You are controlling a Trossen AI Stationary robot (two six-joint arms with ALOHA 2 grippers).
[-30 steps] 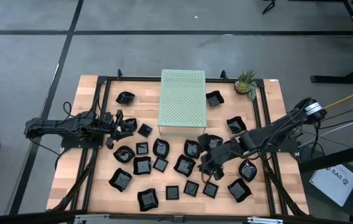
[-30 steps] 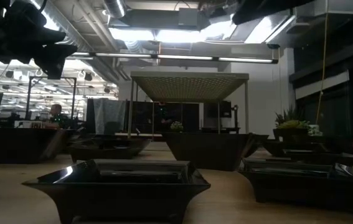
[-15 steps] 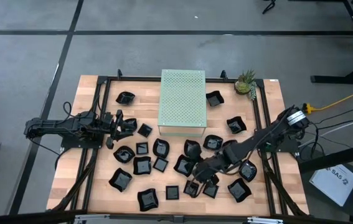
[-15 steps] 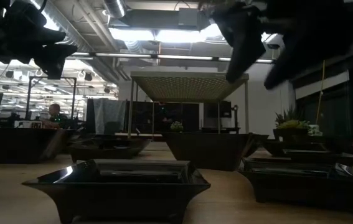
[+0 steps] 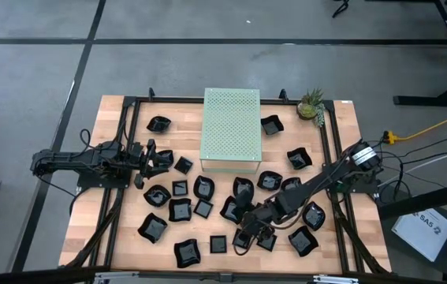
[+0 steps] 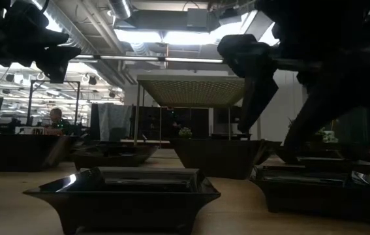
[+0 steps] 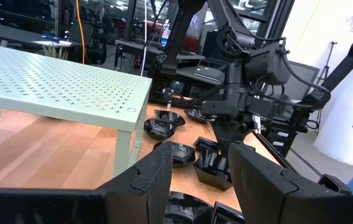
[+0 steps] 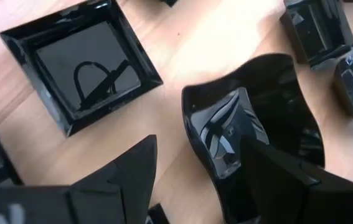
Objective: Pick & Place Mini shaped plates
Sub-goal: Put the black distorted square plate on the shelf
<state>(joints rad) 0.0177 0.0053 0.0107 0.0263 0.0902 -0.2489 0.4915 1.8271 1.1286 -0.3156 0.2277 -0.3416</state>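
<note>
Many small glossy black mini shaped plates lie spread over the wooden table, for instance a square one and a wavy one. My right gripper is open and points down over the near middle of the table. In the right wrist view its gripper stands astride the rim of a wavy plate, beside a square plate. In the low view the right gripper hangs low among the plates. My left gripper waits open at the table's left side, holding nothing. My right gripper comes from above, pointing down, with one finger over the hollow of the wavy plate and the other finger outside its rim. Whether either finger touches the plate I cannot tell. The plate rests flat on the table.
A pale green perforated box stands on legs at the far middle. A tiny pineapple-like plant sits at the far right corner. A black frame rims the table. Plates crowd the near half, with narrow gaps of bare wood between them.
My right gripper has moved toward the table's near-left, from beside the middle plates to the near row, and has come down; in the low view its open fingers have dropped from the top of the picture to plate height. No plate has visibly moved.
</note>
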